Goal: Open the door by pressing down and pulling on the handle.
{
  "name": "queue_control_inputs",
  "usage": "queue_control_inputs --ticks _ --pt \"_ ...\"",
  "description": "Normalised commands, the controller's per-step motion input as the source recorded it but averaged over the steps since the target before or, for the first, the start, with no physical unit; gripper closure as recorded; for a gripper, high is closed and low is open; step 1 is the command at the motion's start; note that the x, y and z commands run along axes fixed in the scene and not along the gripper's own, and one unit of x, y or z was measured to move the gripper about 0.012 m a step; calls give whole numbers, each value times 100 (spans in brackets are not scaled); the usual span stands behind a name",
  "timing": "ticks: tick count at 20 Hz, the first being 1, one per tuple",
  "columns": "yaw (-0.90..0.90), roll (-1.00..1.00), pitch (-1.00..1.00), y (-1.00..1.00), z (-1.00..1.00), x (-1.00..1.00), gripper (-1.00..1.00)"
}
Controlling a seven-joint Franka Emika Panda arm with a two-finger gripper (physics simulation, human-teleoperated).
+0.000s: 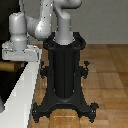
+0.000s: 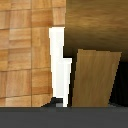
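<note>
The door [image 1: 9, 84] stands at the exterior view's left, a black-brown panel with a thin pale edge [image 1: 24, 95]. My grey-white gripper [image 1: 19, 52] hangs right over the door's upper edge, and its fingers are hidden there. The handle is visible just below the gripper in the exterior view. In the wrist view the door's pale edge [image 2: 58, 65] runs as a white strip beside the wooden floor. A golden-brown bar, the handle [image 2: 95, 77], fills the picture close to the camera. I cannot tell whether the fingers touch it or how the jaws stand.
The black robot pedestal [image 1: 64, 75] with splayed feet stands in the middle on a wooden parquet floor [image 1: 107, 75], right next to the door's edge. The arm's white links [image 1: 47, 20] bend over from the pedestal toward the door.
</note>
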Motion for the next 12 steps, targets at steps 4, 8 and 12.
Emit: queue_control_inputs --ticks 4,8,12 --pt "0 0 -11 0 -75 0 100" --pt "0 0 -11 0 -100 0 100" --pt "0 0 -11 0 -50 0 100"
